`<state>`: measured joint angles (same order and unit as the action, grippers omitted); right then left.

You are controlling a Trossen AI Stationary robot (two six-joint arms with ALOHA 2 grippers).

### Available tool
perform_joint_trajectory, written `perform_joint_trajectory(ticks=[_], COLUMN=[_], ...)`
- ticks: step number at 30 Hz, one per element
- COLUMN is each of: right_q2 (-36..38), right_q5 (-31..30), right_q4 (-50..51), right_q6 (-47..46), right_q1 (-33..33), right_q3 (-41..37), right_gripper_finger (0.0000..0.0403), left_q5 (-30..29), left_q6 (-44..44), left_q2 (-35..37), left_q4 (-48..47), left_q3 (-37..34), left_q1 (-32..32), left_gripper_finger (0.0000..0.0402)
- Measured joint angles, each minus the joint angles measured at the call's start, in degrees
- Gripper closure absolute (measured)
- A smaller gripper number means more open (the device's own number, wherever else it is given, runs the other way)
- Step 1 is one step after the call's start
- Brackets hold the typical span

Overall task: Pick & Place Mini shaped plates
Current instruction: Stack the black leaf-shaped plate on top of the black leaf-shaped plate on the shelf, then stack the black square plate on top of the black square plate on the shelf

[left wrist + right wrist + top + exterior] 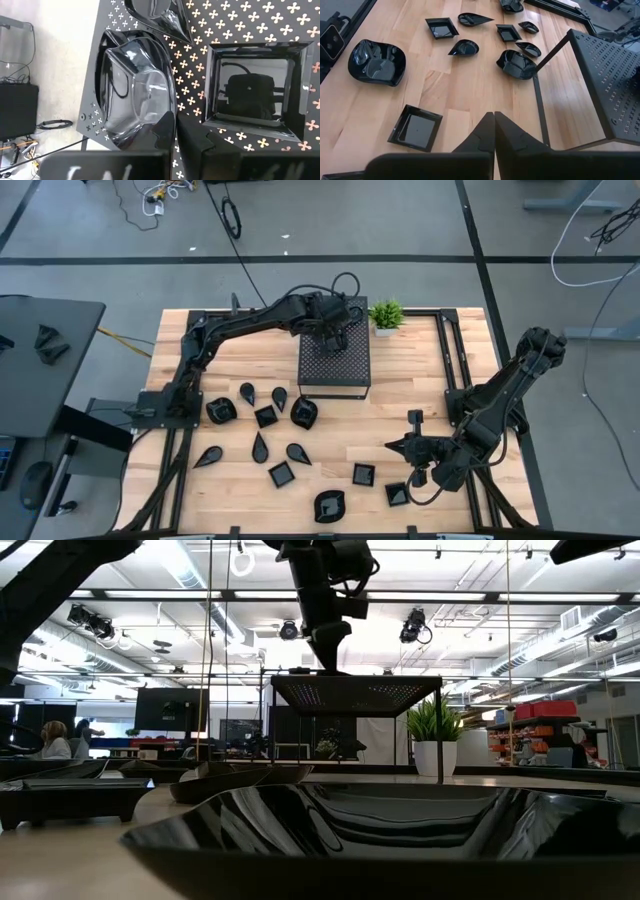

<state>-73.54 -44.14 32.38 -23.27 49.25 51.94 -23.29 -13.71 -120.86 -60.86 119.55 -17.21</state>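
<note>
The left gripper (331,338) hangs over the perforated box (335,363) at the bench's far edge, fingers nearly together on the rim of a rounded plate (137,90) lying on the box top beside a square plate (257,90). The right gripper (392,446), closed and empty, waits over the bench's near right part. Other mini shaped plates (281,474) lie scattered across the near half.

glossy black mini plates (281,473) scattered on tabletop

- Teardrop plate (159,14) on perforated box (240,20), cut off by picture edge.
- Left end effector (330,338) hiding plates beneath in high view.
- Nearest plate (400,840) in low view blurred, cropped.
</note>
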Motion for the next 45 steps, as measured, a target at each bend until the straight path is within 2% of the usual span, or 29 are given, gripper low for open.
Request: perform_joint_trajectory(ticks=[4,14,18,22,30,33,40,45], right_q2=[0.0,0.0,0.0,0.0,-0.01,0.0,-0.01,0.0], right_q5=[0.0,0.0,0.0,0.0,0.0,0.0,-0.01,-0.43], right_q4=[0.01,0.02,0.02,0.02,0.02,0.01,-0.02,-4.5], right_q6=[0.0,0.0,0.0,0.14,0.18,0.2,0.21,0.29], right_q1=[-0.01,-0.01,-0.01,-0.01,-0.01,-0.01,-0.04,-0.11], right_q3=[0.0,0.0,0.0,0.0,0.0,0.0,0.0,-3.51], right_gripper_finger=[0.0399,0.0399,0.0399,0.0399,0.0399,0.0399,0.0399,0.0399], left_q5=[-0.56,-1.09,-1.09,-1.07,5.29,6.9,-2.61,-8.69], left_q6=[-0.7,-2.52,-2.6,-3.35,-2.48,-1.94,-1.9,1.99], left_q2=[0.0,0.19,0.45,0.61,0.61,0.61,2.31,5.57], left_q4=[0.72,1.18,1.02,1.09,1.09,1.09,-0.57,-10.0], left_q3=[0.0,0.0,0.02,0.02,0.02,0.02,0.04,0.07], left_q1=[0.02,0.02,0.02,0.02,-1.39,-2.15,0.37,6.44], left_gripper_finger=[0.0351,0.0245,0.0231,0.0256,0.0378,0.0394,0.0395,0.0396])
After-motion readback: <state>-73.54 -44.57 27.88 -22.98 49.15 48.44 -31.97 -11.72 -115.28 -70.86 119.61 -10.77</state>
